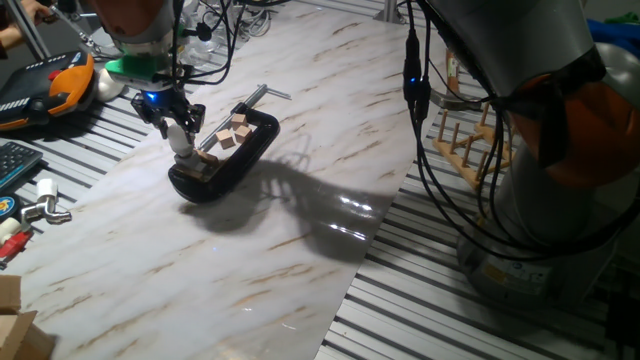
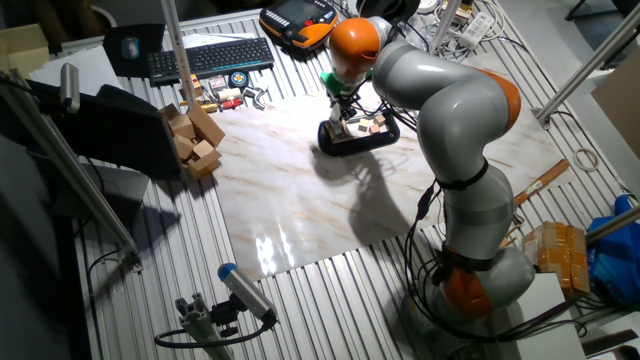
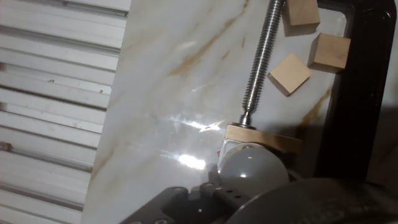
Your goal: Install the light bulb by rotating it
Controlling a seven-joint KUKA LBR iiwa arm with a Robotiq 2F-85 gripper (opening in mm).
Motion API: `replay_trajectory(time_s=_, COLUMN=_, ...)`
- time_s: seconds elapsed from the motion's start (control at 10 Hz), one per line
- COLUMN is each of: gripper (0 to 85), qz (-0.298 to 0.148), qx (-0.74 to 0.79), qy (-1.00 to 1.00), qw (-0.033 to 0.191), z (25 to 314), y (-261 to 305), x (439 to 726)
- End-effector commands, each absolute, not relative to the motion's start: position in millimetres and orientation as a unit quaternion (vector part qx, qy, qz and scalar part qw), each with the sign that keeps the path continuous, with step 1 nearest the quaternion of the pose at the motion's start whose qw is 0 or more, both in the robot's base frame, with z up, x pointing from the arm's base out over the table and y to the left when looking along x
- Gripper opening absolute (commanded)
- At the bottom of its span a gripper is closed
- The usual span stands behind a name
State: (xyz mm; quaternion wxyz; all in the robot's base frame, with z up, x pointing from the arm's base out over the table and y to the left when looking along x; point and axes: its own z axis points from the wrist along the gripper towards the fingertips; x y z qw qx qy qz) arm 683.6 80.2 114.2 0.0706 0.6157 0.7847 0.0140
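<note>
The light bulb [image 1: 184,150] is a small frosted white globe, held upright at the near end of a black C-clamp [image 1: 243,155] that lies flat on the marble board. My gripper [image 1: 181,135] comes down from above and is shut on the bulb. In the hand view the bulb [image 3: 252,167] sits against a thin wooden plate [image 3: 264,138] at the tip of the clamp's threaded screw [image 3: 261,56]. Its base is hidden. In the other fixed view my gripper [image 2: 343,112] stands over the clamp [image 2: 362,140].
Loose small wooden blocks [image 3: 289,73] lie inside the clamp frame. A stack of cardboard boxes lies at the board's left edge, and a keyboard [image 2: 210,55] beyond its far side. A teach pendant [image 1: 50,85] and a wooden rack [image 1: 465,140] flank the board.
</note>
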Motion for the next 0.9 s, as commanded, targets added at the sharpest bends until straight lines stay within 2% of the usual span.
replay_trajectory(time_s=0.0, gripper=68.0, qz=0.013, qx=0.61, qy=0.789, qw=0.067, z=113.5, y=80.0, x=683.5)
replay_trajectory(time_s=0.5, gripper=68.0, qz=0.016, qx=0.617, qy=0.783, qw=0.07, z=112.1, y=79.8, x=683.0)
replay_trajectory(time_s=0.8, gripper=68.0, qz=0.006, qx=0.573, qy=0.818, qw=0.059, z=113.3, y=79.3, x=682.6)
